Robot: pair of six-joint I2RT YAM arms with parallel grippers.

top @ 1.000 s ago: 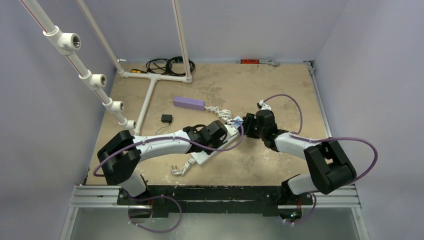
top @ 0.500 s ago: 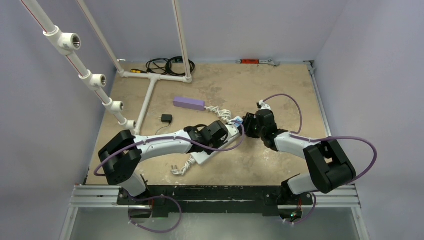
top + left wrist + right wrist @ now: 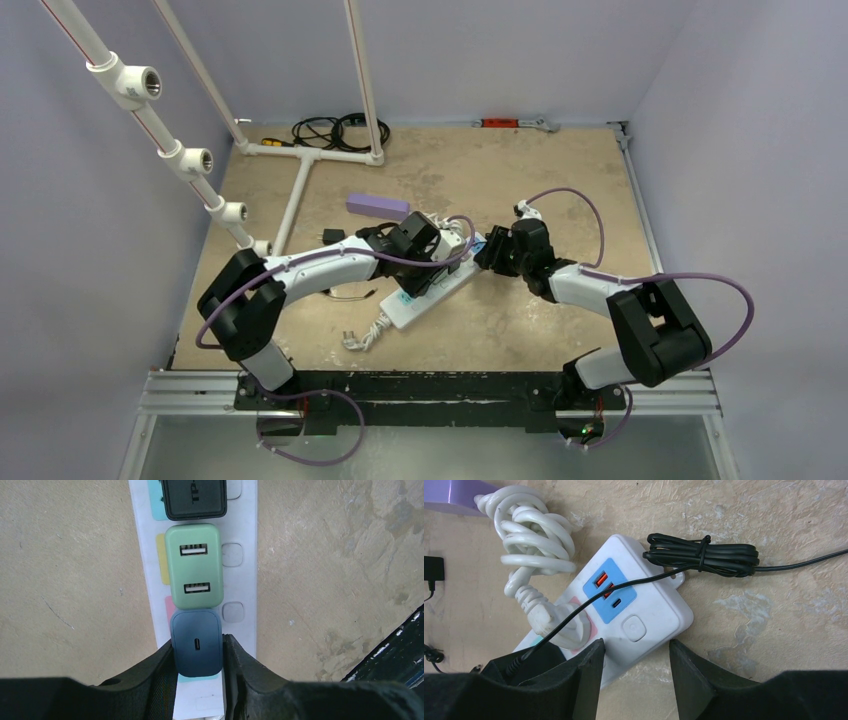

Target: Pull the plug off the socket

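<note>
The white power strip (image 3: pixel 432 292) lies slantwise mid-table. In the left wrist view the strip (image 3: pixel 245 580) carries a black plug (image 3: pixel 194 499), a green USB charger (image 3: pixel 194 566) and a dark blue charger plug (image 3: pixel 196 642) in a row. My left gripper (image 3: pixel 198 645) is shut on the dark blue plug, one finger on each side. I cannot tell whether the plug is still seated. My right gripper (image 3: pixel 635 645) is open, straddling the strip's end (image 3: pixel 659 605) with the blue USB panel. Its left finger (image 3: pixel 591 665) touches the strip's edge.
A bundled white cord (image 3: pixel 531 527) and a tied black cord (image 3: pixel 701 555) lie by the strip's end. A white plug (image 3: pixel 559 622) sits in a pink outlet. A purple box (image 3: pixel 378 205), a small black adapter (image 3: pixel 331 237) and a white pipe frame (image 3: pixel 290 205) are behind and left.
My left wrist has tilted back and to the left, uncovering a little more of the strip. The right arm has barely moved.
</note>
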